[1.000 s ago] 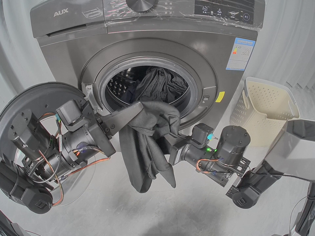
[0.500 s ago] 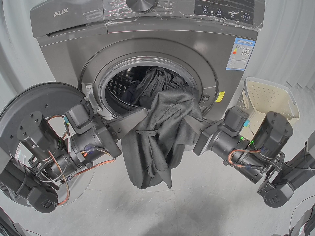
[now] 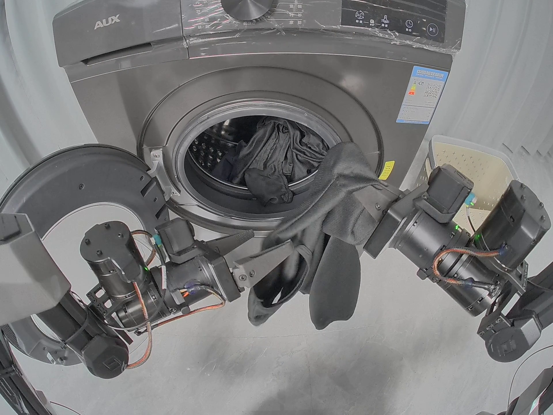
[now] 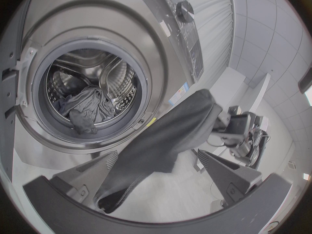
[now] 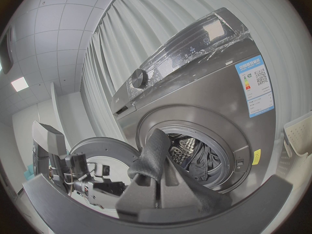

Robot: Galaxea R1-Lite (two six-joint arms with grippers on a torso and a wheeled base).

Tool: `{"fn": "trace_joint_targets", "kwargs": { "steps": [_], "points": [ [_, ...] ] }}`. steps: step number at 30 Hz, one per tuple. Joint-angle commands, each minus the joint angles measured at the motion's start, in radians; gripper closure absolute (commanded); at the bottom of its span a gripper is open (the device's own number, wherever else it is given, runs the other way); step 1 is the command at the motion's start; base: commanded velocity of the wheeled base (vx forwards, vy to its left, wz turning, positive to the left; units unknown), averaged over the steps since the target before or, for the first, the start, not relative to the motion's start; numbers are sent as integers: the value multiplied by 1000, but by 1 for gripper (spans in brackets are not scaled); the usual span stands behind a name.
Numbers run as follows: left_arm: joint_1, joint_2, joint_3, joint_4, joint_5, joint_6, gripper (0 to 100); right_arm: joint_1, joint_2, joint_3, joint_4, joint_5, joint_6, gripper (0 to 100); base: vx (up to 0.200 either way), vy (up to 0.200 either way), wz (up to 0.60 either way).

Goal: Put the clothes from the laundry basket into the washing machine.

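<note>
Garment (image 3: 334, 266), soft, limp and light, likely to slip or snag, pinched by its top fold in the closed right gripper (image 5: 156, 186) before the washer (image 3: 144, 99) mouth, trailing down just beside the wide-open, empty left gripper (image 3: 271, 240); best taken by a bunched fold.

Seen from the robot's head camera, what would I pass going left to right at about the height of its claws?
swung-open round dark grey washing machine door → left gripper, fingers apart → dark grey garment hanging in front of the machine → perforated cream plastic laundry basket
</note>
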Motion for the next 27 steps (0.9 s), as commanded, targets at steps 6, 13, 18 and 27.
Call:
{"fn": "trace_joint_targets", "kwargs": {
  "steps": [6,13,18,27],
  "points": [
    [10,159,5,-1,-1,90,0,8,-20,-9,0,1,0,100,0,0,0],
    [32,228,8,-1,0,161,0,7,-23,-9,0,1,0,100,0,0,0],
    [53,249,26,-1,-3,196,0,7,-31,-10,1,1,0,100,0,0,0],
    [68,315,31,-2,-6,256,0,8,-29,-16,3,-1,0,100,0,0,0]
  ]
}}
